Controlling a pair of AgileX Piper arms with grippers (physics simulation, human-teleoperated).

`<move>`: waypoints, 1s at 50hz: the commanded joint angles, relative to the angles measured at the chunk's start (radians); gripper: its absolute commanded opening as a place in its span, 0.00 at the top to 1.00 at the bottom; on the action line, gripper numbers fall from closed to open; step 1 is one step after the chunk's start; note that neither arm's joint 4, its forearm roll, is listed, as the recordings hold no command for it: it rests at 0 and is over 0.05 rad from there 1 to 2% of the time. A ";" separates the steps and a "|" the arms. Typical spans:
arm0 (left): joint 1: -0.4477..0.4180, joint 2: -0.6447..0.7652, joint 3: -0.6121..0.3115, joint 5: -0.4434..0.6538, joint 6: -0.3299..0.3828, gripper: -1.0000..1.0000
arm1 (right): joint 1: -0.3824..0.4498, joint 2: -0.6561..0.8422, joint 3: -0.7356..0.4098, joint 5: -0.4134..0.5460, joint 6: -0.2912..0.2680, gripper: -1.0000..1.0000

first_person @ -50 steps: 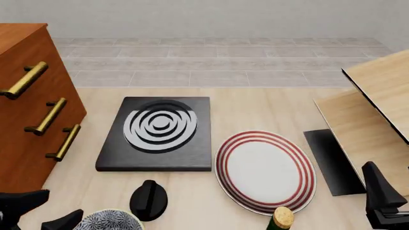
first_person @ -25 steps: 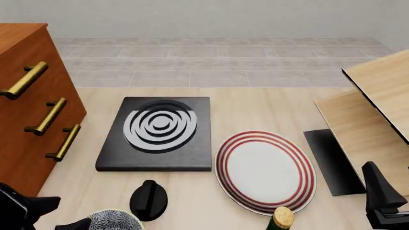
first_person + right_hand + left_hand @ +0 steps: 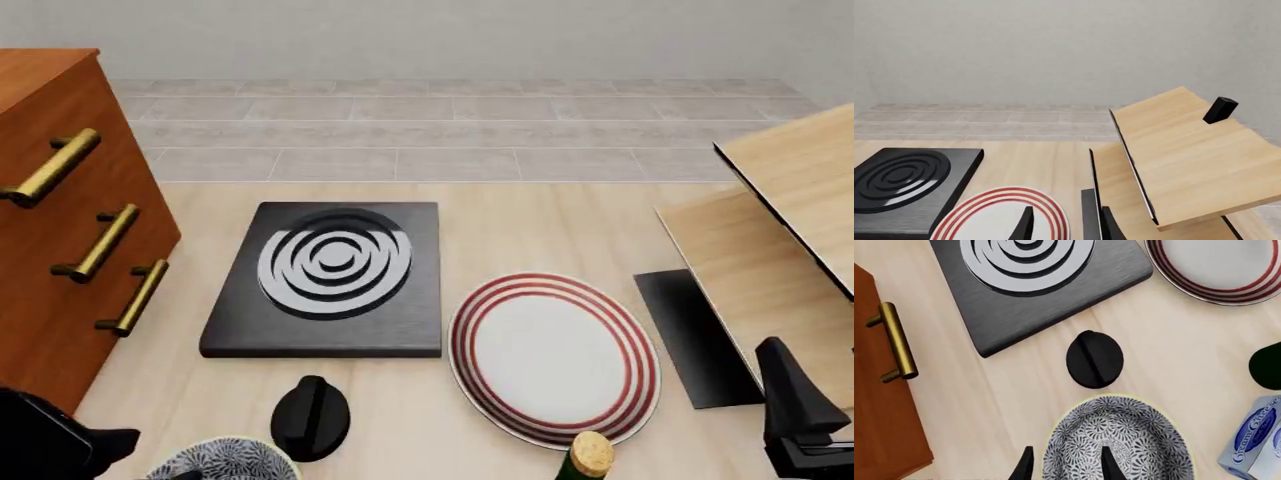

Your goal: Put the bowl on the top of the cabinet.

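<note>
The bowl (image 3: 1121,440) has a blue-and-white pattern inside and a pale rim; in the front view the bowl (image 3: 224,460) sits at the bottom edge. My left gripper (image 3: 1066,467) is open, with one fingertip (image 3: 1024,469) outside the rim and the other over the inside. The reddish-brown cabinet (image 3: 54,260) with brass bar handles stands at the left, and the cabinet (image 3: 881,430) also shows in the left wrist view. My right gripper (image 3: 1066,225) is open and holds nothing, low at the right near the wood panels; the right gripper (image 3: 801,420) shows as a dark shape.
A black burner block (image 3: 327,275) lies mid-table, with a red-ringed plate (image 3: 554,355) to its right. A black knob (image 3: 310,418) sits just beyond the bowl. A bottle top (image 3: 590,455), a cream cheese box (image 3: 1254,440), pale wood panels (image 3: 774,240) and a black pad (image 3: 694,335) fill the right.
My left gripper has moved right towards the bowl and lower; its fingers have sunk almost out of the front view. The right arm and the bowl have not moved.
</note>
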 commanded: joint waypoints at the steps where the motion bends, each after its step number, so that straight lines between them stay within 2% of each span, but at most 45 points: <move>1: 0.008 0.009 0.042 -0.025 -0.008 0.00 | 0.000 0.000 0.000 0.000 0.000 0.00; 29: 0.047 0.061 0.102 -0.096 0.003 0.00 | 0.000 0.000 0.000 0.000 0.000 0.00; 50: 0.055 0.122 0.157 -0.191 0.012 0.00 | 0.000 0.000 0.000 0.000 0.000 0.00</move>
